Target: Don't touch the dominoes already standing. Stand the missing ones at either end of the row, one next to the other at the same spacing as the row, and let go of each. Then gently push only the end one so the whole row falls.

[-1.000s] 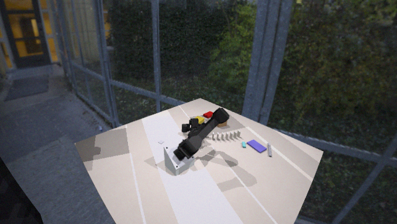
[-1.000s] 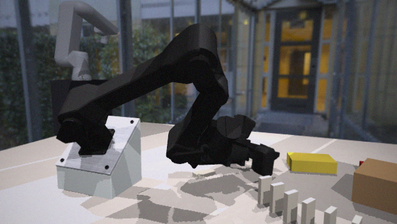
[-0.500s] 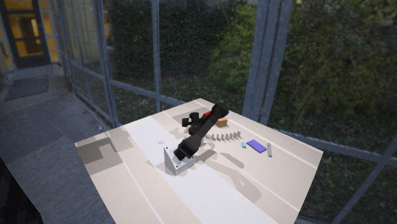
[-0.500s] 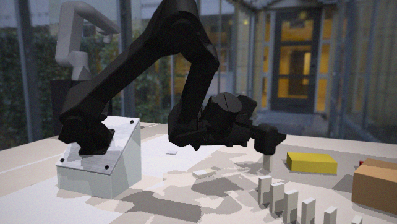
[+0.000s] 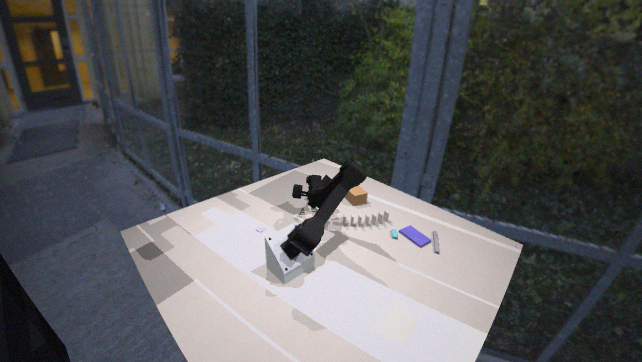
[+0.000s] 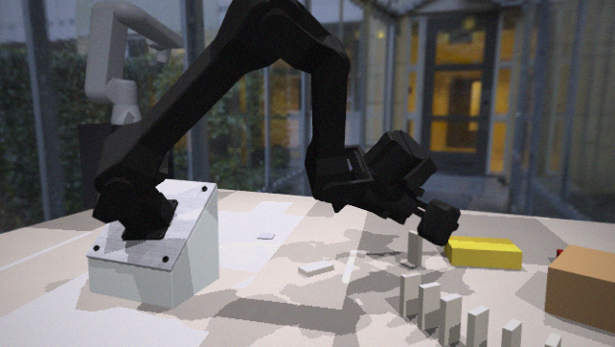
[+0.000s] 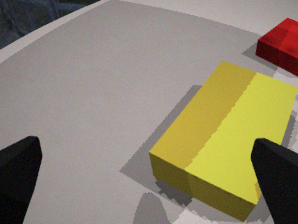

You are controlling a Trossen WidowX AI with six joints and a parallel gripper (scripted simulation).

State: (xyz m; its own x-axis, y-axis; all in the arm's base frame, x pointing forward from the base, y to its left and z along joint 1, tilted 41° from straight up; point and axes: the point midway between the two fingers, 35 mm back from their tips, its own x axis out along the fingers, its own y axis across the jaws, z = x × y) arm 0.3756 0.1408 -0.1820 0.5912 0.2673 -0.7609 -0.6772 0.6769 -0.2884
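Note:
My gripper (image 6: 421,214) (image 7: 149,149) is wide open and empty, low over the table at the arm-side end of the row. A pale domino (image 6: 416,249) stands upright just below and beside the fingers in the exterior view, its top partly behind a finger; it does not show in the wrist view. Several standing dominoes form a curved row, including one domino (image 6: 410,294) nearest to it and another domino (image 6: 450,320) (image 5: 367,221). The gap between the first two looks wider than the others. Another pale domino (image 6: 316,268) lies flat between the arm base and the row.
A yellow block (image 6: 484,253) (image 7: 220,140) lies just beyond the gripper, with a red block (image 7: 280,42) behind it. An orange-brown box (image 6: 581,288) (image 5: 357,196) is beside the row. A teal piece (image 5: 394,233), purple slab (image 5: 414,236) and grey bar (image 5: 436,242) lie past its far end.

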